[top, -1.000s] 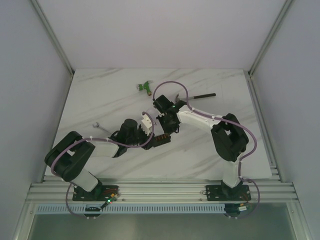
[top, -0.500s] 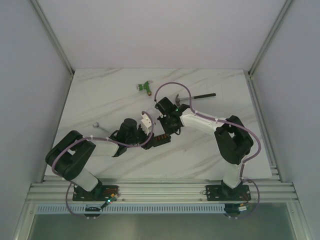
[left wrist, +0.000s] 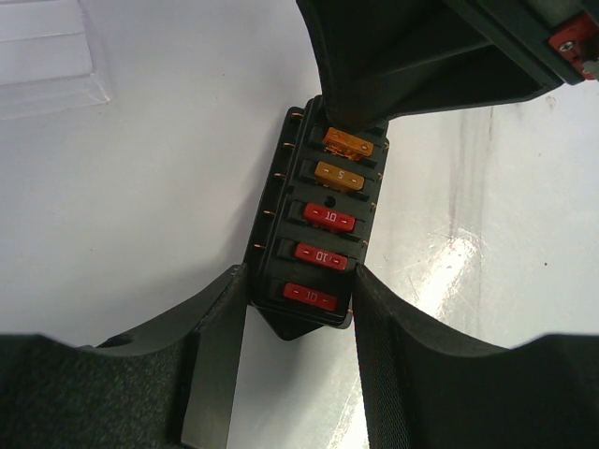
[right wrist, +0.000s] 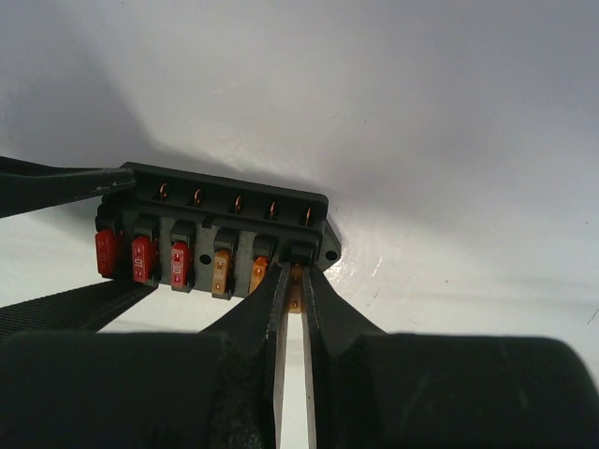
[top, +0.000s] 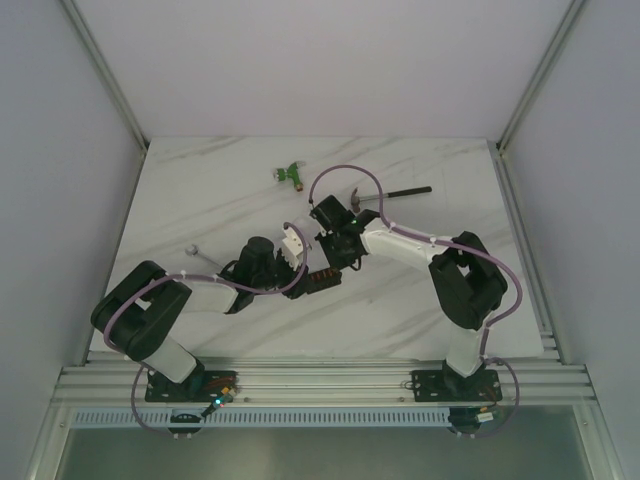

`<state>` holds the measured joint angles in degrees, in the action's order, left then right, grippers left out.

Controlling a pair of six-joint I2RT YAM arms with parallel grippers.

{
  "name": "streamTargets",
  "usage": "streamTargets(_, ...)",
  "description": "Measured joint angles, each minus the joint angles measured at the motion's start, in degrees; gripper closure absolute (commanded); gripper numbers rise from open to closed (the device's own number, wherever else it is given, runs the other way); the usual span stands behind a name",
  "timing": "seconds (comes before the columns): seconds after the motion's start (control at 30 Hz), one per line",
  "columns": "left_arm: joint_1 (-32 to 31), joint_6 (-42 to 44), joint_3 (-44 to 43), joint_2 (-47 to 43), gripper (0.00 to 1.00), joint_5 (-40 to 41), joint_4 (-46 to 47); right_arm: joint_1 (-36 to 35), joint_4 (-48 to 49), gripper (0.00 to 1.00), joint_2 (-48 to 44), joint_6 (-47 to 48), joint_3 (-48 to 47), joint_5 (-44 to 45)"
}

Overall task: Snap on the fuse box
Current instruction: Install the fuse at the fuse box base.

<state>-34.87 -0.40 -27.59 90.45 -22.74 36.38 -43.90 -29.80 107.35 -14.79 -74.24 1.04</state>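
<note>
a: what do you count on the table?
b: one small black rectangular plastic fuse box (left wrist: pixel 290 234), lying flat near the middle, between my two wrists. in its row sit three red blade fuses (left wrist: pixel 321 254) and two orange blade fuses (right wrist: pixel 221 271) that i see whole. a third orange fuse (right wrist: pixel 295 292) shows only as a sliver at the end slot.
a: and your grippers?
b: my left gripper (left wrist: pixel 299 304) stands about half open, its fingers (left wrist: pixel 220 327) pressed against the long sides of the box at the red end, so it has hold of the box. my right gripper (right wrist: pixel 292 281) is closed almost to nothing, tips down on the opposite end, pinching that third orange fuse.
a: anything else?
b: one clear plastic rectangular lid (left wrist: pixel 47 56) lying apart from the box. one black-handled hammer (top: pixel 405 190) farther back, one small green piece (top: pixel 290 175) near it, and one small grey metal piece (top: pixel 192 250) off to my left.
a: the surface, the room?
b: a white marble-look tabletop (top: pixel 200 200) with grey veins, plain white walls (top: pixel 300 60) on three sides, and aluminium posts (top: pixel 100 70) in the back corners.
</note>
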Motion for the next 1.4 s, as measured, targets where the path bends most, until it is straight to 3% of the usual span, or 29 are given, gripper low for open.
streamTargets(0.1,0.0,0.0,-0.1,0.0,0.78,-0.1,-0.1,-0.3,-0.1,0.99,-0.3,0.1,-0.3,0.2)
streamTargets(0.17,0.0,0.0,-0.2,0.0,0.78,-0.2,-0.3,-0.3,-0.8,0.83,-0.3,0.1,-1.2,0.3)
streamTargets(0.27,-0.4,0.0,-0.4,0.0,0.77,0.3,-0.4,-0.3,-2.3,0.71,0.1,0.3,-2.6,0.5)
streamTargets(0.47,-1.4,0.0,-0.9,0.0,0.75,2.1,-1.2,-0.5,-7.1,0.65,0.9,0.3,-6.1,1.4)
streamTargets(1.4,-2.3,0.3,-1.3,-0.1,0.74,3.7,-1.7,1.4,-12.3,0.84,3.4,-1.7,-10.6,-0.6)
